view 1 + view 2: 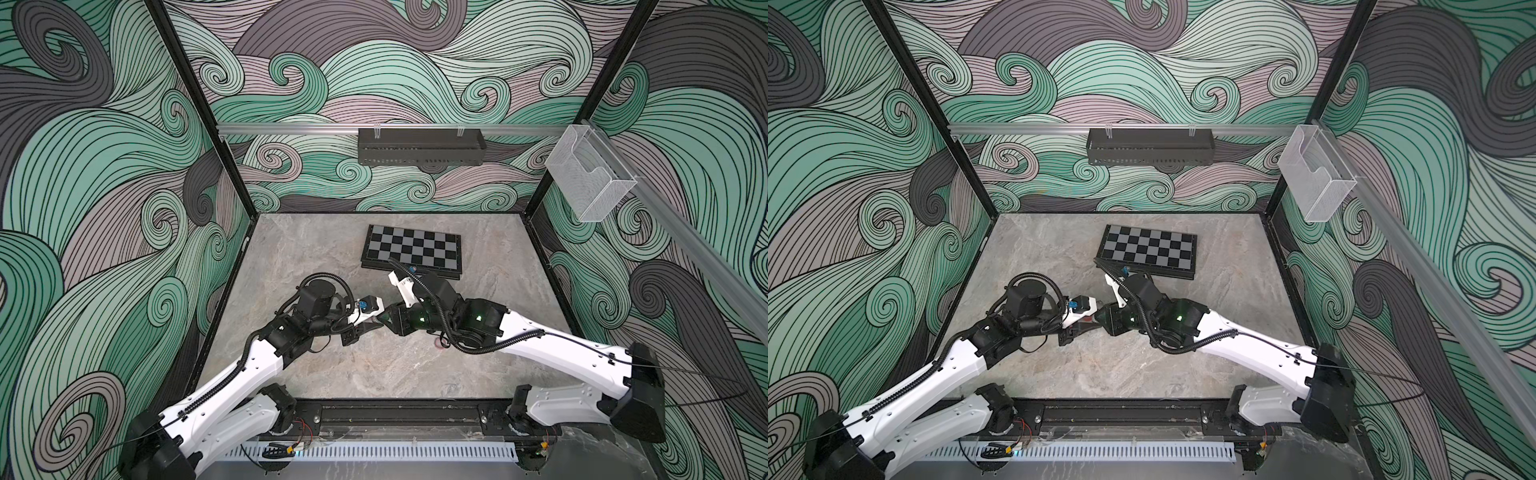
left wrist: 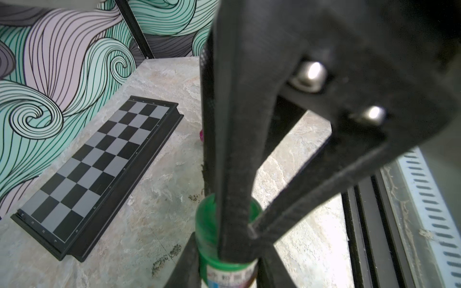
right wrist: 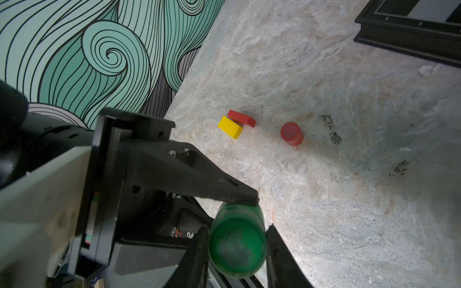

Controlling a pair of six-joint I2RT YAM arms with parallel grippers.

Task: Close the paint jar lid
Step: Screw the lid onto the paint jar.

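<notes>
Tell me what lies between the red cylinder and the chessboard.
Nothing: in the right wrist view the table between the red cylinder and the chessboard is bare, apart from dark smudges beside the cylinder.

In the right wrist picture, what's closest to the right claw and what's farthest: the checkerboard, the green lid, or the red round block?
1. Green lid: inside the right claw.
2. Red round block: standing on the table beyond the lid.
3. Checkerboard: farthest, lying flat past the block.
</notes>
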